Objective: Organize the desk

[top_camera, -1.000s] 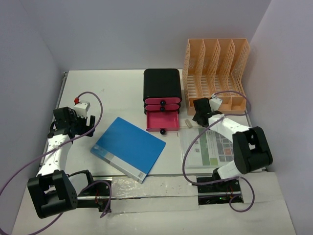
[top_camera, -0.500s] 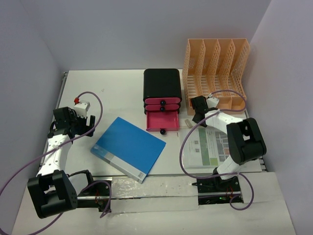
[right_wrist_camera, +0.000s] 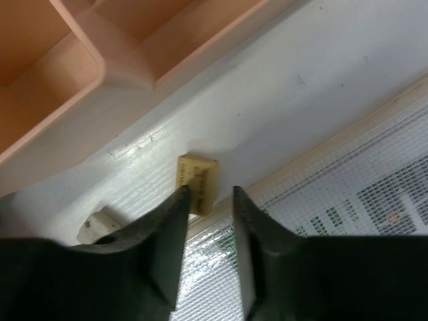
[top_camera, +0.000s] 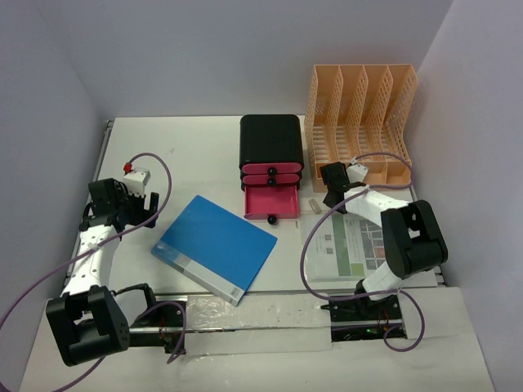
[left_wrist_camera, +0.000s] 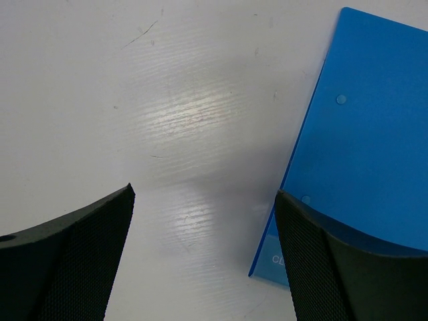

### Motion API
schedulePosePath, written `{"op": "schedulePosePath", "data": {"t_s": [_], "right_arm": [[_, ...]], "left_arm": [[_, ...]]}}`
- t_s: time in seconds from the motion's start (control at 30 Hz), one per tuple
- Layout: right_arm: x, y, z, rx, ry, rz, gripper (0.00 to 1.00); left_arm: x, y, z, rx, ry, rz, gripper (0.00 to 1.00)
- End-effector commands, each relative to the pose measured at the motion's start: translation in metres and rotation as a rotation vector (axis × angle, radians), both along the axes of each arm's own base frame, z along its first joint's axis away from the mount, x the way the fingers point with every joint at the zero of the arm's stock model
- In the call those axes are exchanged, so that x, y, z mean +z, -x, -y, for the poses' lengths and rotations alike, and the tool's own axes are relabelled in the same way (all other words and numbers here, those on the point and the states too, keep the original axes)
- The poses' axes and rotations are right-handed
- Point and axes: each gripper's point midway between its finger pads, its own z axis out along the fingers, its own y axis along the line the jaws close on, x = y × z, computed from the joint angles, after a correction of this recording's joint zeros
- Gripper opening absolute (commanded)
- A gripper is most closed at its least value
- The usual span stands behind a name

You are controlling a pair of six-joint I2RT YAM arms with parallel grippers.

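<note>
On the white desk [top_camera: 188, 155] lies a blue folder [top_camera: 215, 247], slanted, left of centre. My left gripper [top_camera: 135, 204] hovers open over bare desk, the blue folder [left_wrist_camera: 361, 134] just beside its right finger. My right gripper [top_camera: 331, 198] is low on the desk in front of the orange file rack [top_camera: 359, 114]. In the right wrist view its jaws [right_wrist_camera: 208, 192] stand narrowly open. A small yellow eraser [right_wrist_camera: 198, 179] lies at the tips, the left finger overlapping it, with a gap to the right finger. The gripper hides this eraser from the top view.
A black box with pink drawers [top_camera: 270, 155] stands at the back centre, its lowest drawer [top_camera: 270, 202] pulled open. A small whitish piece [top_camera: 313, 204] lies left of the right gripper. A clear mesh pouch with printed sheets [top_camera: 351, 245] lies front right. A metal rail [top_camera: 105, 139] edges the left side.
The right gripper's jaws have narrowed, and it has shifted slightly left over the eraser. The left arm and folder have not moved.
</note>
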Motion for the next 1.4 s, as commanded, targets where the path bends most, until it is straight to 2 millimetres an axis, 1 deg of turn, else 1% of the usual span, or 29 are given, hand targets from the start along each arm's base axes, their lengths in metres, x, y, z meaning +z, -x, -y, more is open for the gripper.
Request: {"op": "schedulePosePath", "data": {"t_s": [0.0,0.03,0.07,0.1,0.17,0.33,0.6,0.83,1.1,1.27,1.33,1.37], "right_arm": [[0.007,-0.003,0.003,-0.023,-0.001,0.016,0.53],[0.009,-0.005,0.003,-0.021,0.003,0.011,0.59],[0.009,-0.005,0.003,-0.018,0.007,0.005,0.61],[0.007,-0.005,0.003,-0.015,0.01,-0.009,0.61],[0.003,-0.005,0.002,-0.004,0.018,-0.043,0.6],[0.0,-0.006,0.001,0.004,0.02,-0.067,0.58],[-0.001,-0.007,0.002,0.006,0.003,-0.067,0.57],[0.003,-0.005,0.005,-0.012,0.0,-0.033,0.52],[-0.001,-0.007,0.006,-0.012,0.01,-0.081,0.51],[-0.001,-0.007,0.008,-0.023,0.004,-0.075,0.49],[0.0,-0.007,0.006,-0.015,-0.006,-0.062,0.27],[0.001,-0.008,0.003,0.007,-0.021,-0.048,0.2]], "left_arm": [[0.014,-0.005,0.002,-0.023,0.004,0.053,0.91],[0.013,-0.005,0.003,-0.025,0.006,0.051,0.91],[0.013,-0.005,0.003,-0.027,0.007,0.051,0.91],[0.014,-0.005,0.003,-0.028,0.006,0.053,0.91],[0.015,-0.005,0.003,-0.029,0.004,0.055,0.91],[0.015,-0.005,0.002,-0.029,0.0,0.053,0.91],[0.015,-0.005,0.0,-0.023,-0.007,0.049,0.91],[0.016,-0.004,0.0,-0.03,-0.005,0.052,0.91],[0.016,-0.003,0.001,-0.035,-0.004,0.052,0.91],[0.016,-0.003,0.001,-0.036,-0.007,0.055,0.9],[0.016,-0.003,0.0,-0.035,-0.007,0.055,0.91],[0.016,-0.003,0.0,-0.035,-0.007,0.055,0.91]]}}
